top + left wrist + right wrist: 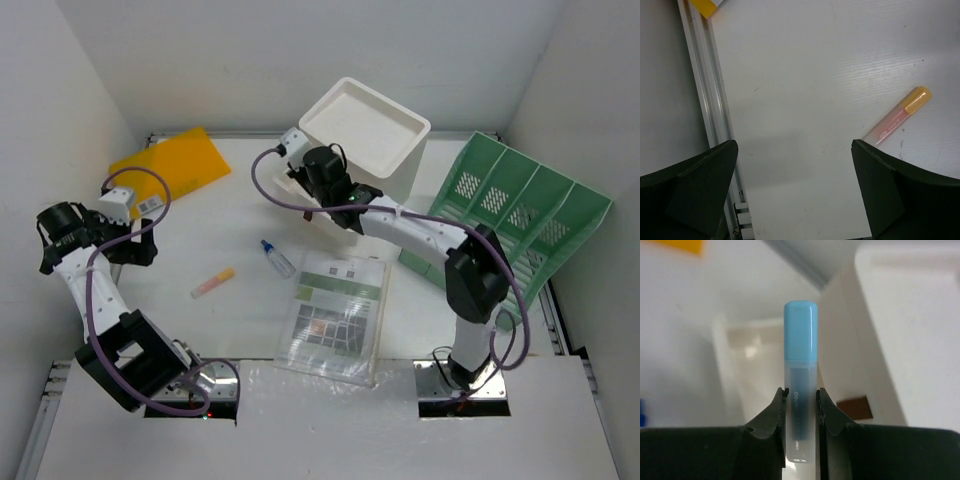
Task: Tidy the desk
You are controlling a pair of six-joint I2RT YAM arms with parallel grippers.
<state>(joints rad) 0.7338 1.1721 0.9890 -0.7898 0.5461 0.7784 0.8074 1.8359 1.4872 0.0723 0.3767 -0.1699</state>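
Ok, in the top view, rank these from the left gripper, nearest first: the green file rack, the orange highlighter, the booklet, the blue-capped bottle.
From the left gripper:
1. orange highlighter, just to its right.
2. blue-capped bottle, further right, towards the middle.
3. booklet, centre, by the near edge.
4. green file rack, far right side.
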